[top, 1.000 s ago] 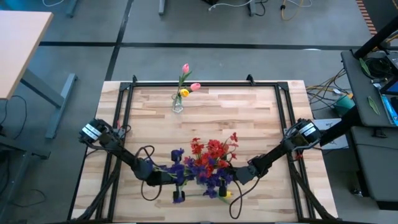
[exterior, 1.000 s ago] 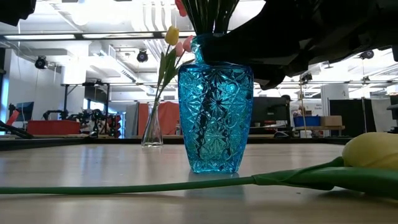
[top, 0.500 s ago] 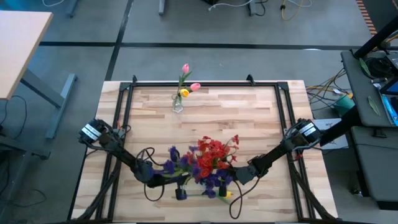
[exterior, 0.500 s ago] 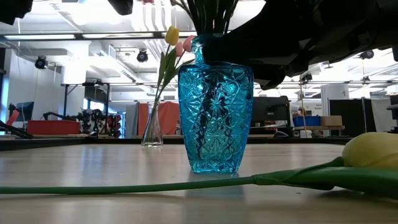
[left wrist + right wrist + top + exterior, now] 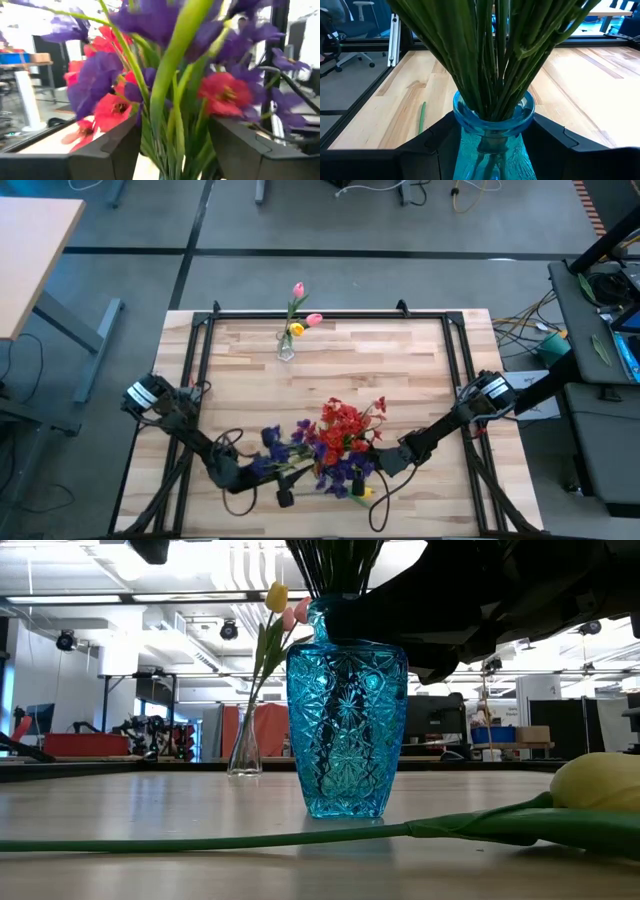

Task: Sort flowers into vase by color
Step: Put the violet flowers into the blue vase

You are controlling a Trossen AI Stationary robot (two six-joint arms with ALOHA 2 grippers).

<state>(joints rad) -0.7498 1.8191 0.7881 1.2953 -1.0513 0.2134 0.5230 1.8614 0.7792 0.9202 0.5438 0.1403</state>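
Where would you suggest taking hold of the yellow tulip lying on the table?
Take the yellow tulip by its bare stem, well left of the head in the low view, coming straight down with the jaws across it. The stem lies flat and straight on the table before the blue vase; the head is bulky and rounded.

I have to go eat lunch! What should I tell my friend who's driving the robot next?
Right hand: clamped on the neck of the blue vase, steadying it.
Left hand: up among the stems just above that vase, beside a purple cluster that leans out to the left.
Blue vase holds red flowers and purple mixed.
Done: pink tulips and one yellow stand in the small clear vase at the far edge.
Left: separate red from purple; pick up the yellow tulip lying on the table.
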